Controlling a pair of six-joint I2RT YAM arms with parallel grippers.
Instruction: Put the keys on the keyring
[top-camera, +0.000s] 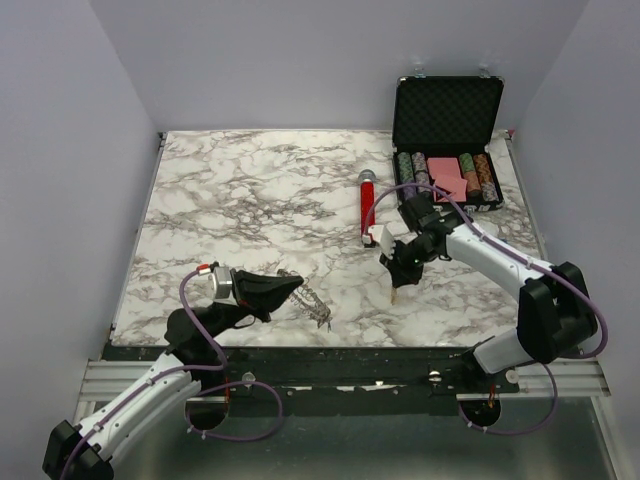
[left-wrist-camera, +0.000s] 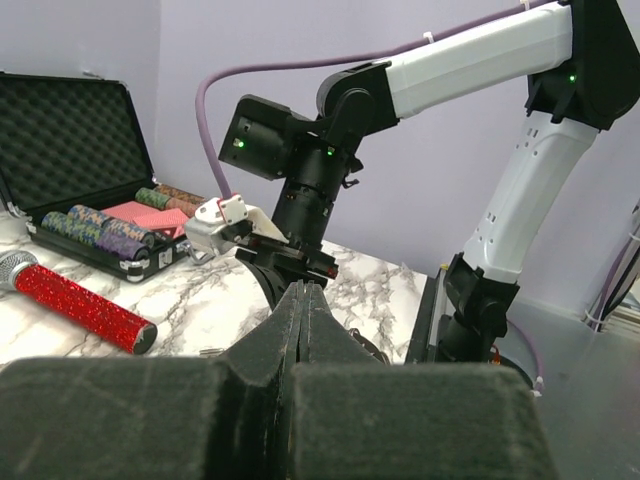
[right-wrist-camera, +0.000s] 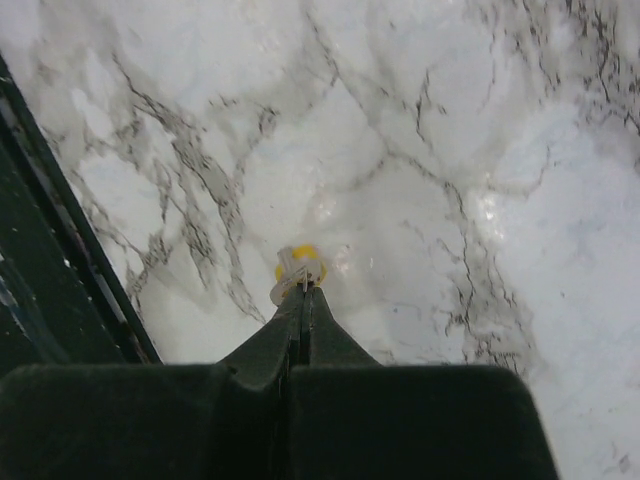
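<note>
While the right tool pinches one yellow key, left tool clenched empty, one keyring near its tip

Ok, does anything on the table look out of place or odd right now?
Nothing is spilled or damaged. The only oddity is a red glittery microphone lying on the marble beside the open chip case, unrelated to the key pinched in the right fingers.
</note>
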